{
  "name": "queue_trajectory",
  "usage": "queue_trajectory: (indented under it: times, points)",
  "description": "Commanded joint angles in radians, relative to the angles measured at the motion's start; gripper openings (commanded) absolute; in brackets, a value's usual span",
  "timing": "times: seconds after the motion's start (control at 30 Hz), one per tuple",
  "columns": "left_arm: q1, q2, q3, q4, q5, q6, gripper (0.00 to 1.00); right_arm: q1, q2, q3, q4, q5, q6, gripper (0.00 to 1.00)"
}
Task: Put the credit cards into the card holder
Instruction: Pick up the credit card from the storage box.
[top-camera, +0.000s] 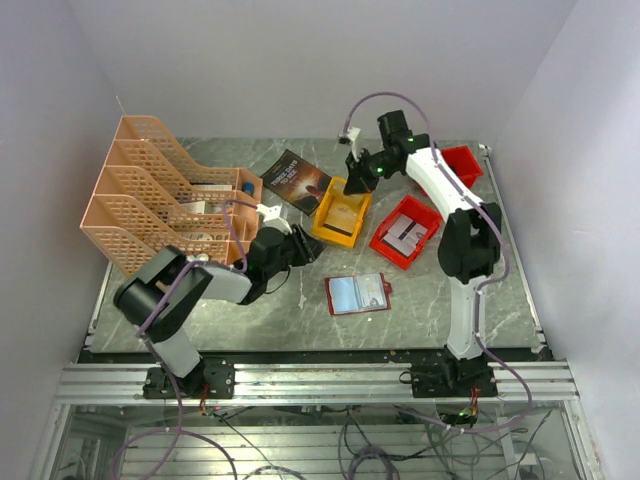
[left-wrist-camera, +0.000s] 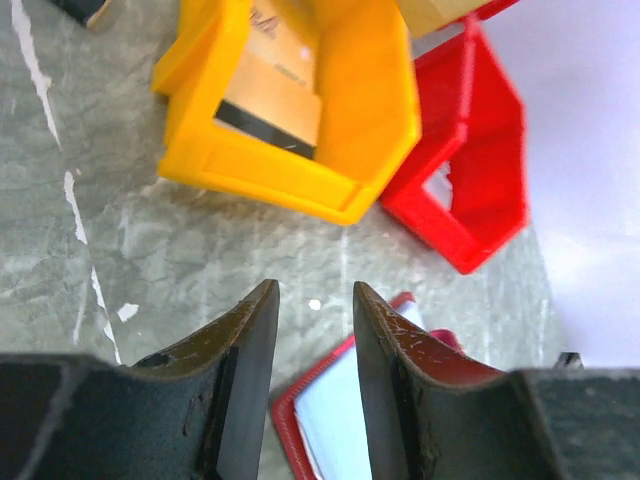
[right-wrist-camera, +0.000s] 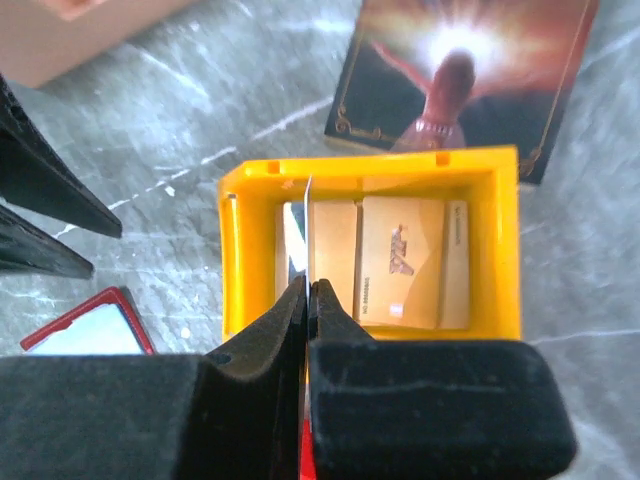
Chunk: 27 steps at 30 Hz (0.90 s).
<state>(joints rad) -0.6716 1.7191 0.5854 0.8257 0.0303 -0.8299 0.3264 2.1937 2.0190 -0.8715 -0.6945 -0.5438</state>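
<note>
My right gripper (top-camera: 355, 186) (right-wrist-camera: 307, 283) hangs over the yellow bin (top-camera: 325, 222) (right-wrist-camera: 232, 262) (left-wrist-camera: 372, 130), shut on a credit card (right-wrist-camera: 308, 225) that I see edge-on as a thin pale line rising from the jaws. More gold credit cards (right-wrist-camera: 400, 262) (left-wrist-camera: 275, 95) lie flat in that bin. The card holder (top-camera: 357, 294) (left-wrist-camera: 325, 420) (right-wrist-camera: 88, 332), dark red with pale clear pockets, lies open on the table in front of the bin. My left gripper (top-camera: 310, 248) (left-wrist-camera: 315, 290) is open and empty, low over the table just left of the card holder.
A red bin (top-camera: 383, 243) (left-wrist-camera: 480, 170) with a pale card (top-camera: 405, 232) sits right of the yellow one, and a second red bin (top-camera: 463, 162) stands at the back right. A dark book (top-camera: 296, 181) (right-wrist-camera: 460, 70) lies behind the yellow bin. An orange file rack (top-camera: 150, 195) fills the left.
</note>
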Motion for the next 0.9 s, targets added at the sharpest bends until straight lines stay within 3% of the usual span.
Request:
queue_trajectory:
  times: [0.0, 0.07, 0.23, 0.37, 0.5, 0.6, 0.87]
  points:
    - [0.006, -0.156, -0.06, 0.071, -0.002, 0.079, 0.47, -0.025, -0.139, -0.081, 0.096, -0.194, -0.113, 0.0]
    - [0.007, -0.236, -0.094, 0.064, -0.004, 0.102, 0.47, -0.03, -0.22, -0.149, 0.11, -0.275, -0.256, 0.0]
    - [0.007, -0.485, -0.19, -0.002, -0.012, 0.173, 0.48, -0.028, -0.436, -0.379, 0.084, -0.397, -0.823, 0.0]
    - [0.006, -0.697, -0.272, -0.088, -0.029, 0.23, 0.48, -0.015, -0.473, -0.39, -0.079, -0.331, -1.168, 0.0]
    - [0.005, -0.893, -0.317, -0.168, -0.028, 0.308, 0.48, 0.014, -0.511, -0.39, -0.191, -0.153, -1.405, 0.0]
    - [0.004, -0.984, -0.344, -0.173, 0.012, 0.353, 0.48, 0.016, -0.524, -0.332, -0.242, -0.082, -1.453, 0.0]
    - [0.002, -1.028, -0.461, 0.122, 0.101, 0.383, 0.48, 0.025, -0.583, -0.298, -0.31, -0.056, -1.571, 0.0]
